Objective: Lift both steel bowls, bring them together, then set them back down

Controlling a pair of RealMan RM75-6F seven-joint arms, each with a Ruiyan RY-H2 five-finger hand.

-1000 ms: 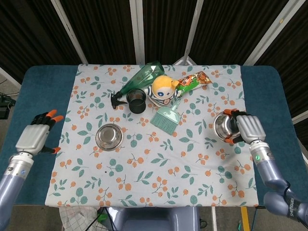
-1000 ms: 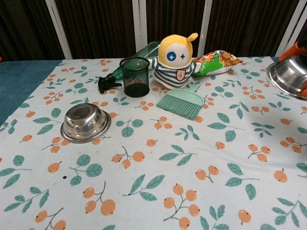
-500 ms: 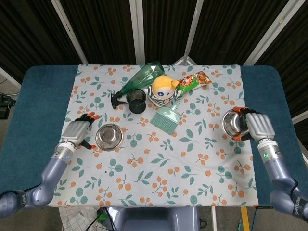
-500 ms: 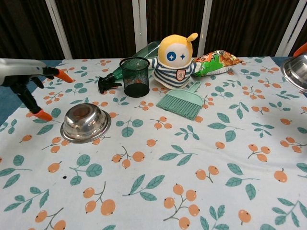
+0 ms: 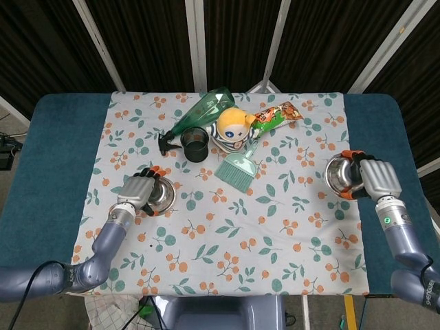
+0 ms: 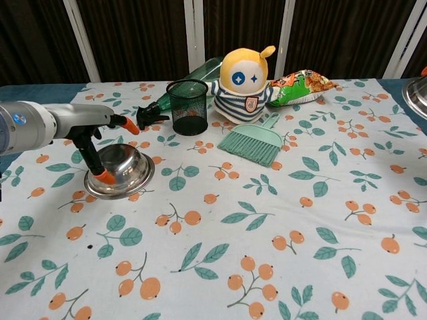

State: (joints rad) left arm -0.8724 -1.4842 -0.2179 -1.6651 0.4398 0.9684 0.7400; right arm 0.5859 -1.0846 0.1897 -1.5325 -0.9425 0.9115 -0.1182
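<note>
One steel bowl (image 5: pixel 163 198) (image 6: pixel 124 168) stands on the floral cloth at the left. My left hand (image 5: pixel 139 193) (image 6: pixel 93 139) is at its left rim, fingers spread over and beside the bowl; one orange fingertip (image 6: pixel 101 177) is at the rim, and the bowl still sits on the cloth. The other steel bowl (image 5: pixel 339 176) is gripped by my right hand (image 5: pixel 377 179) above the table's right edge. In the chest view only a sliver of that bowl (image 6: pixel 420 94) shows at the right border.
At the back middle stand a black mesh cup (image 5: pixel 196 145), a lying green spray bottle (image 5: pixel 204 110), a yellow-headed doll (image 5: pixel 232 129), a snack bag (image 5: pixel 278 115) and a green hand brush (image 5: pixel 238 168). The blue table (image 5: pixel 55 151) extends beyond the cloth.
My left hand has swept in from the left table edge to the left bowl's rim. My right hand has carried its bowl further right, nearly out of the chest view.
</note>
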